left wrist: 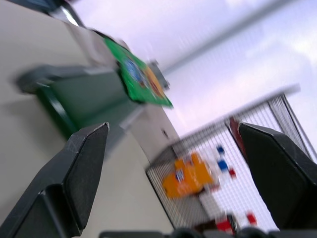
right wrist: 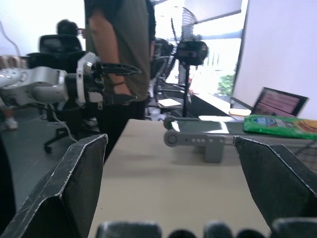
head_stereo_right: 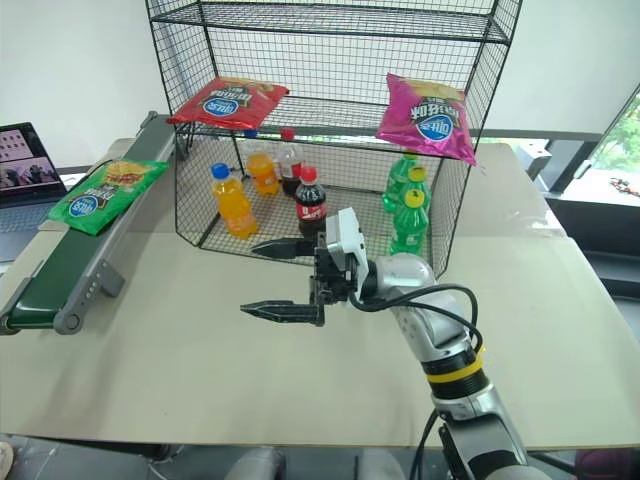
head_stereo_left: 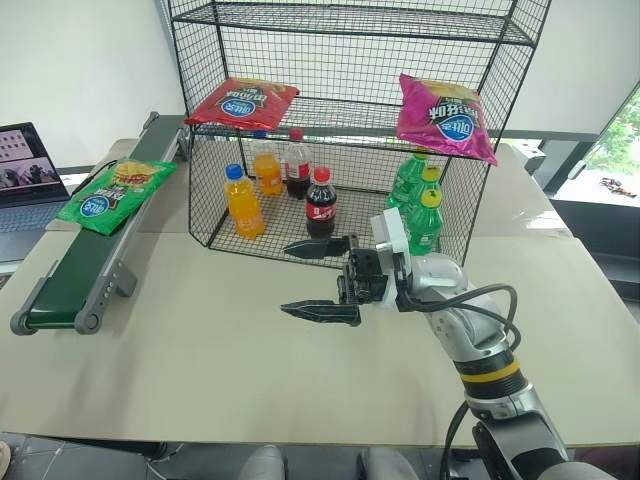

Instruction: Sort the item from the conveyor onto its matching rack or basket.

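Both pincers, right (head_stereo_left: 320,279) and left (right wrist: 115,79), gape empty; the green bag (head_stereo_left: 115,192) overhanging the belt (head_stereo_left: 100,255) could slide off if nudged.

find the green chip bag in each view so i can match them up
Left eye view: green chip bag at left, on the conveyor.
Right eye view: bag at left, same spot on the belt.
Left wrist view: bag near top centre, on the belt.
Right wrist view: bag at the right edge, on the belt.
Shared landmark: the conveyor under the bag.
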You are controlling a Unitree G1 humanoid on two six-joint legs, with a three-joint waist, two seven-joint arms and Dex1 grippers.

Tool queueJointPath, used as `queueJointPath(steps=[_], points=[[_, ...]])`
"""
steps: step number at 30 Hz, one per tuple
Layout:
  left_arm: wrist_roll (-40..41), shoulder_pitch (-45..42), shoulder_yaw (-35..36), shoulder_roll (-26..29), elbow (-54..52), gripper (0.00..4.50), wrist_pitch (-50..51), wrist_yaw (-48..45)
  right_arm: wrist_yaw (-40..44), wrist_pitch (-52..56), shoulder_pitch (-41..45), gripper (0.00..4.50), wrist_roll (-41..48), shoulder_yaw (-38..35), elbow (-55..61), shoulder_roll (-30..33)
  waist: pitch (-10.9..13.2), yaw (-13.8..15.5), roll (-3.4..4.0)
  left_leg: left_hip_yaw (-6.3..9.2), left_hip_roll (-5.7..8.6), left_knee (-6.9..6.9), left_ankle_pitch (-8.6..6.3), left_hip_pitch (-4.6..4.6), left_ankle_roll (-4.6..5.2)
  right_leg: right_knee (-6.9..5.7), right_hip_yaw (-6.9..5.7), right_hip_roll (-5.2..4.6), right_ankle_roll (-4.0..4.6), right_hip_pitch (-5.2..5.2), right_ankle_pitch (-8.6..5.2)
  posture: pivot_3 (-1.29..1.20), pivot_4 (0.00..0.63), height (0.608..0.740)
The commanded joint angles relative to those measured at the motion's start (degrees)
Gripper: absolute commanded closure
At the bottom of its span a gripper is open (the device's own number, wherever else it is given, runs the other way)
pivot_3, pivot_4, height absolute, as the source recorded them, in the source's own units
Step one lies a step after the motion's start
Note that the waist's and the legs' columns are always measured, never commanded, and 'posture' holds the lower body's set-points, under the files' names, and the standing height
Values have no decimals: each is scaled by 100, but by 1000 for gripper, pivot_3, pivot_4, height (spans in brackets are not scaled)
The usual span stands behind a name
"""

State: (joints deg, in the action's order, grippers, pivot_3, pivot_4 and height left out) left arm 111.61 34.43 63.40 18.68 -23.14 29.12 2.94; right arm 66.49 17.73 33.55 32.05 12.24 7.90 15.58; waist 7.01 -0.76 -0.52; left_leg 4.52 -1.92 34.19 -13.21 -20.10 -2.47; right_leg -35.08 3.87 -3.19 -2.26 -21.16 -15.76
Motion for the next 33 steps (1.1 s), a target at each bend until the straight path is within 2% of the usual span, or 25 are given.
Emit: queueJointPath(steps=[1,15,33], points=[[139,-135,241,184,629,34,232,-129,282,-228,251,0,140,-10,1,-152,-2,4,-3,1,-1,0,0,0,0,-1,-2,1,3,-1,-2,0,150,738],[116,-563,-16,1095,1918,34,965,-331,160,-264,251,0,60,-91,127,-116,-11,-28,-17,0,-2,-14,-1,1,-3,-3,-3,2,6,-8,-4,0,150,738],[-635,-1198,-375,1637,3058,34,1413,-713,-143,-170,93,0,117,-165,526,146,-11,-24,-18,0,-2,-27,0,1,-4,-2,-3,1,7,-13,-5,0,150,738]])
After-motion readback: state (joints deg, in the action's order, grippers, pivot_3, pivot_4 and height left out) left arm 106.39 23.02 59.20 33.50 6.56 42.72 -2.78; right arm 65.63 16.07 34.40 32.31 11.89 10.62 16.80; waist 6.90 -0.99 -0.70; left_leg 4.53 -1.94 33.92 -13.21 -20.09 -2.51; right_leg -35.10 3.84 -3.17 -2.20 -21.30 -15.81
